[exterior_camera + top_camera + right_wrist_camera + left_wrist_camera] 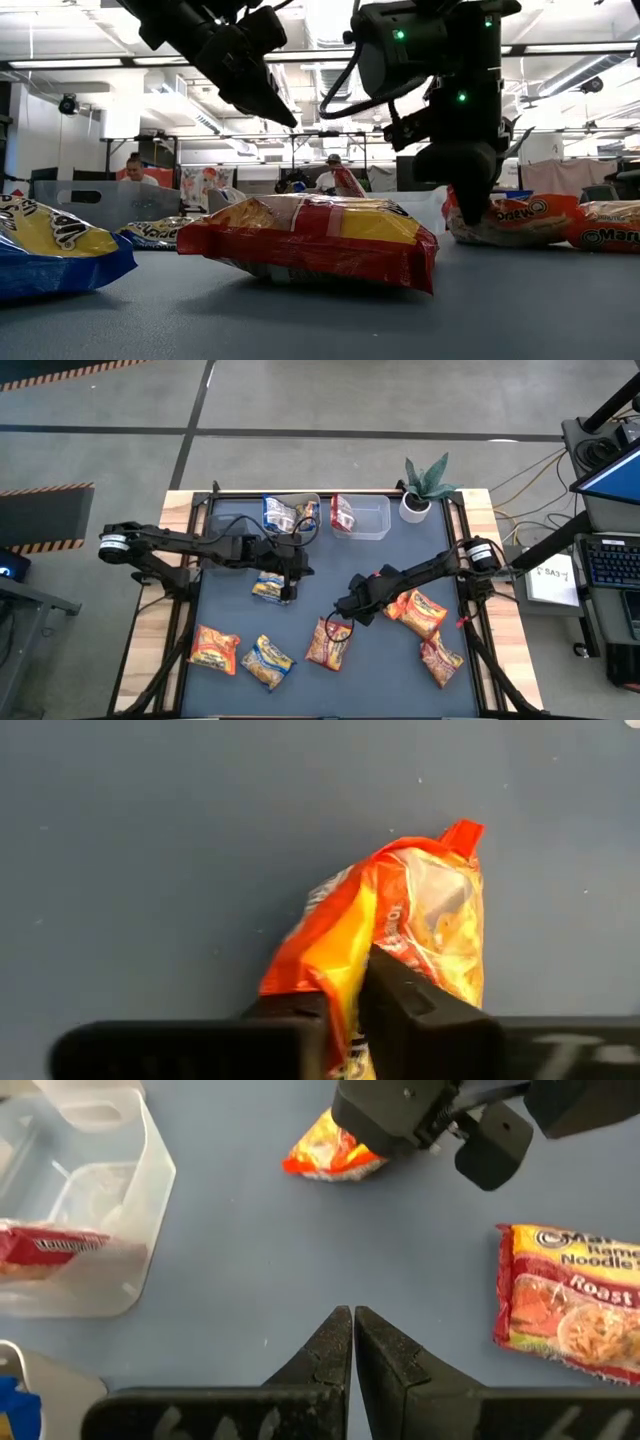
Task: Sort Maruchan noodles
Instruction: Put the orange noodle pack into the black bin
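The right gripper sat low near the middle of the blue-grey surface, its fingers pressed in on the edge of a red-orange noodle packet. In the right wrist view the packet's crinkled corner bulged out between the two dark fingers, so the grip was a pinch on the wrapper. In the high view that packet lay just on the near side of the gripper, and in the low view it rested on the surface with the gripper's dark body standing over its left end.

The left gripper hung over the middle-left of the surface, its fingers shut tight against each other with nothing between them. A yellow-and-blue packet lay just beside it.

More packets were scattered about: an orange one and a yellow-and-blue one at the near left, and two orange ones to the right, the first close against the right arm. At the far edge stood two clear tubs side by side: the left tub held a yellow-and-blue packet and the right tub held a red one. A small potted plant stood at the far right corner.

People sat in the room behind the surface in the low view.
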Available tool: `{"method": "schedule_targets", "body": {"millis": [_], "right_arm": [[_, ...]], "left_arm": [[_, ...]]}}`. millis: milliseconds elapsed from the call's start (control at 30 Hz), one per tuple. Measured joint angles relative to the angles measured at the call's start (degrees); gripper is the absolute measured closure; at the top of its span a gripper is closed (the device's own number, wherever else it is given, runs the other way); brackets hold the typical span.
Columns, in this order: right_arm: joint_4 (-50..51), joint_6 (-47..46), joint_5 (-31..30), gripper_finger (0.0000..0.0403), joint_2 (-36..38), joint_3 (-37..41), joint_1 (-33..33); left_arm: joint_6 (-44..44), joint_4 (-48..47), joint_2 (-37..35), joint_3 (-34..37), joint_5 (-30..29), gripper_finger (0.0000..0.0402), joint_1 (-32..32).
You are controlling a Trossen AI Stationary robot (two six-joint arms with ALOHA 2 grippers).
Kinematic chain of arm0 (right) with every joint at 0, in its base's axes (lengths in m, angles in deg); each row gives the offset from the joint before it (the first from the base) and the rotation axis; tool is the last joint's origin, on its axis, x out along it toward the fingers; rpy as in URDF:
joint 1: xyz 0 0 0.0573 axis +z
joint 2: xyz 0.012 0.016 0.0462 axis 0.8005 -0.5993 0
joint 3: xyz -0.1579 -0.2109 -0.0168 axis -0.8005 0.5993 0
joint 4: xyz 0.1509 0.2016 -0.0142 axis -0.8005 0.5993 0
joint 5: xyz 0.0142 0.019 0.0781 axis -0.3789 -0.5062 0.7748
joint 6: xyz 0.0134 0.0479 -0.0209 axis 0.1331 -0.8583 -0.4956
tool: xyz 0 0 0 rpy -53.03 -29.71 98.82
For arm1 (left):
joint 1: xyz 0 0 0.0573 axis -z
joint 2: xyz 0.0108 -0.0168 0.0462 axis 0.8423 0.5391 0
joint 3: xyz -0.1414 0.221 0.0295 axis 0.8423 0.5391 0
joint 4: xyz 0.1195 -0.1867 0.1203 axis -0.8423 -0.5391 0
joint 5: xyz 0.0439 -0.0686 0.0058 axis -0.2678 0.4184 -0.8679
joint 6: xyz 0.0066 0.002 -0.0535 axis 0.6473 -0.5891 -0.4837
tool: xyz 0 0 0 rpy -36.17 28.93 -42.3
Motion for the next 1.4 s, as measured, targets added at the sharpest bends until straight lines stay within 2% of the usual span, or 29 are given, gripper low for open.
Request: {"method": "schedule_targets", "body": {"millis": [200,300,367,500,567,667,767,867,1000,1167,1333,1400], "right_arm": [[-0.68,3.80,-1.32,0.0394,3.43,0.01,0.00],[-2.77,5.84,-3.17,0.0394,6.80,0.40,0.02],[-5.93,6.95,-4.36,0.0394,9.78,1.43,0.02],[-16.02,9.33,-4.69,0.0394,16.31,5.93,0.00],[-18.62,9.29,-4.46,0.0394,19.87,8.69,-0.02],[-18.23,5.51,0.26,0.0394,25.48,12.84,-0.98],[-17.99,-1.84,4.14,0.0394,30.76,18.48,-1.98],[-18.04,-6.76,5.22,0.0394,34.12,24.99,-1.97],[-20.14,-11.02,5.37,0.0394,34.90,32.45,-2.01],[-35.31,-8.88,6.12,0.0394,32.75,37.00,-1.97],[-55.13,0.43,4.67,0.0394,28.05,35.91,-2.57],[-58.02,4.39,5.15,0.0394,26.82,33.71,-3.08]], "left_arm": [[0.94,2.35,-0.51,-0.01,0.87,0.0402,0.00],[1.08,4.41,-0.72,0.09,5.20,0.0402,0.00],[1.09,5.96,-0.81,0.14,11.03,0.0402,0.00],[0.73,11.51,-0.86,0.42,30.76,0.0402,0.03],[0.04,12.87,-0.94,0.44,35.43,0.0402,0.22],[-0.81,12.84,-0.94,0.48,34.31,0.0402,0.39],[-1.24,12.53,-0.89,0.52,29.85,0.0402,0.44],[-1.94,12.52,-0.81,0.57,25.02,0.0402,0.42],[-2.81,12.62,-0.81,0.57,21.22,0.0402,0.42],[-5.69,13.20,-0.81,0.57,19.47,0.0402,0.42],[-6.24,13.78,-0.79,0.57,19.39,0.0402,0.42],[-6.27,13.74,-0.79,0.57,19.39,0.0402,0.42]]}}
